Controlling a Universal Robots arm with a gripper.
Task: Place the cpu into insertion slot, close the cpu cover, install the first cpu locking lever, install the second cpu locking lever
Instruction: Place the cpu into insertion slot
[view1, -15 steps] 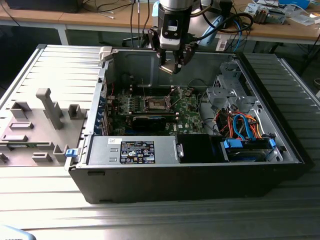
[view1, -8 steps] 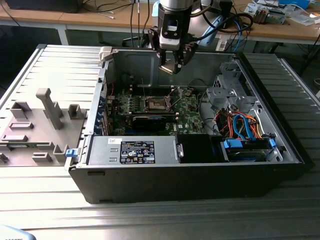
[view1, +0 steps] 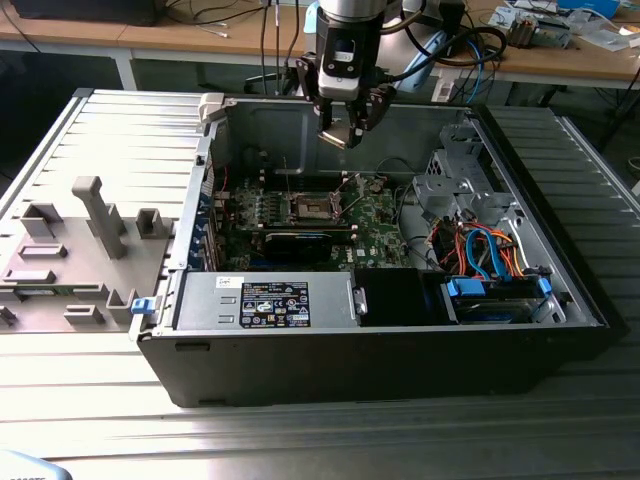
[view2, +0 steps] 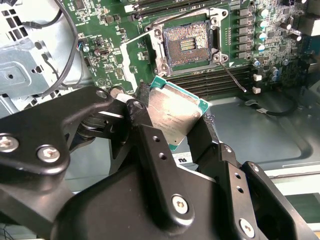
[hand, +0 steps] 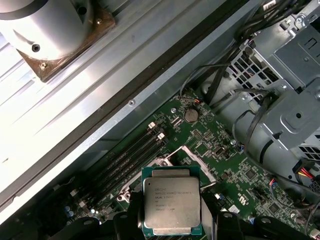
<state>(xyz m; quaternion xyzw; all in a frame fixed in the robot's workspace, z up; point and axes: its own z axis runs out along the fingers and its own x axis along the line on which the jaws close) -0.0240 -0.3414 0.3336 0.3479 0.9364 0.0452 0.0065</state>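
Above open black metal PC case (view1: 400, 360): black two-finger gripper (view1: 350, 132) clamped on small square silver-topped cpu (hand: 171, 205); dark-centred, metal-rimmed insertion slot (view2: 187, 45) empty. Step 1 of 4 underway, rest undone.

No words can be made out. The cpu (hand: 172, 206) has small lines of faint print on its silver top. A black and white label (view1: 274, 303) sits on the grey box (view1: 200, 305), and its print is too tiny to read.

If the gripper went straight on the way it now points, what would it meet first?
Probably the green motherboard, at or just beside the open insertion slot; the cpu clamped in the gripper would touch first. The way between looks free, though depth is hard to judge.
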